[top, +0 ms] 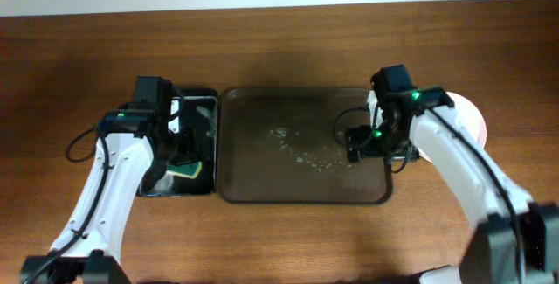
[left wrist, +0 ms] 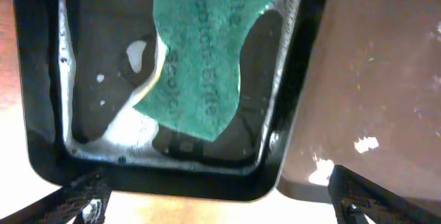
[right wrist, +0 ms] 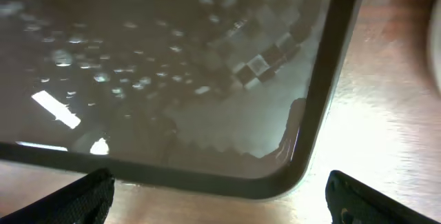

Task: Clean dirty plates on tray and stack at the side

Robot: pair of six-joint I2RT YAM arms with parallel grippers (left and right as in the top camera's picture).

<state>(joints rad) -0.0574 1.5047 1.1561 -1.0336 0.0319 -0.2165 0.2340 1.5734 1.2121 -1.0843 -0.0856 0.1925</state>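
Glistening dark brown tray [top: 262, 166], water-beaded.

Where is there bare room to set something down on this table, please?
Free: the brown tray, wet, left and middle, between the black tray and the right gripper; the table behind both trays and in front of the brown tray. Crowded: the black tray, with the sponge and the left gripper, and the brown tray's right edge beside the plates.

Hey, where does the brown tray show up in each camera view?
Overhead: the tray lies in the centre, between the arms.
Left wrist: its brown floor fills the right side, beside the black tray.
Right wrist: it fills most of the picture, with a rounded corner at lower right.
Shared landmark: the wooden table around it.
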